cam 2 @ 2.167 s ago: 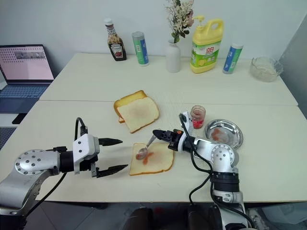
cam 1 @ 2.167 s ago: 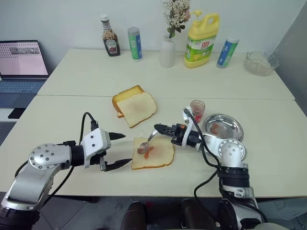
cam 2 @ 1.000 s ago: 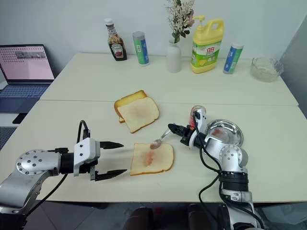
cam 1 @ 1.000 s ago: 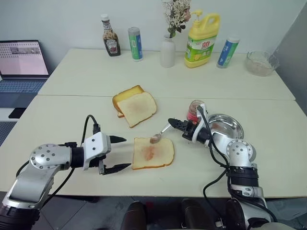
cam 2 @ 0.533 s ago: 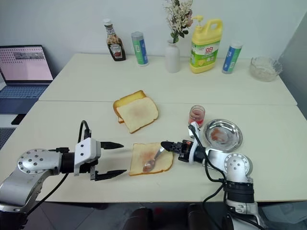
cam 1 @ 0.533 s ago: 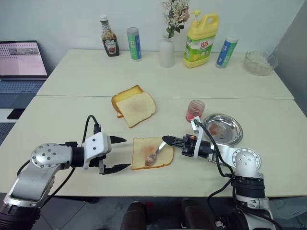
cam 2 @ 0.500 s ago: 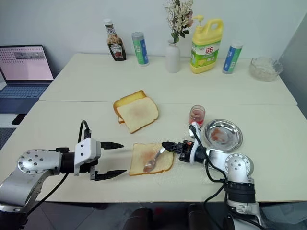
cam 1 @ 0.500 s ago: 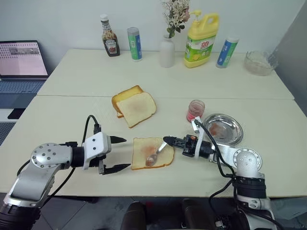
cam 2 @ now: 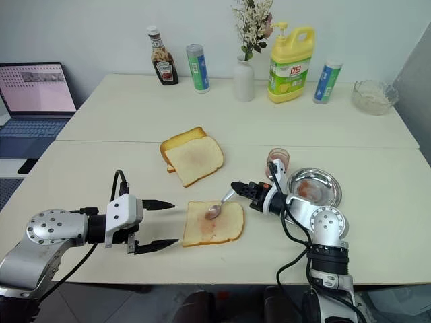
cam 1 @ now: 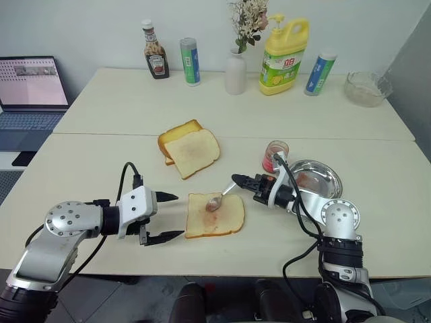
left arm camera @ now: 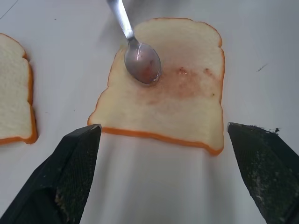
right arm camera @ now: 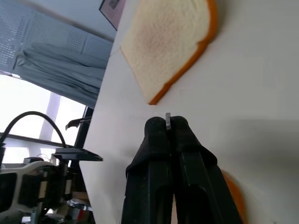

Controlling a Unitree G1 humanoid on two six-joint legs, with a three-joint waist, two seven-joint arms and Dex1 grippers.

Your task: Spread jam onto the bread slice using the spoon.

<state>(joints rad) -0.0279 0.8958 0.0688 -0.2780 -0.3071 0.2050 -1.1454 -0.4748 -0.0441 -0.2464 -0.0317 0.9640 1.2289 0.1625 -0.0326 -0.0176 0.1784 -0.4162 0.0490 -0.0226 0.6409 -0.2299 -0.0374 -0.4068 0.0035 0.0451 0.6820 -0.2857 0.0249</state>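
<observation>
- Your right gripper is clamped tight on the spoon; in the right wrist view the handle's end shows as a thin sliver pinched between the two black fingers, and the bowl is hidden from that camera.
- From the head views, the spoon slants down from the gripper toward the robot's left, with its bowl over the far edge of the bread slice. You cannot tell from there whether it touches the bread.
- In the left wrist view the bowl sits on or just above the slice, with a pink film on the metal. The jam on the bread is a faint reddish smear across the middle.
- Your left gripper is spread wide and holds nothing, near the slice's left edge, apart from it.
- Beyond the right arm stands the small glass jar, partly covered by the arm's cable, just beside the round steel dish, which carries a reddish smear.
- Farther back lie two stacked bread pieces; the lower one shows as a crust edge.
</observation>
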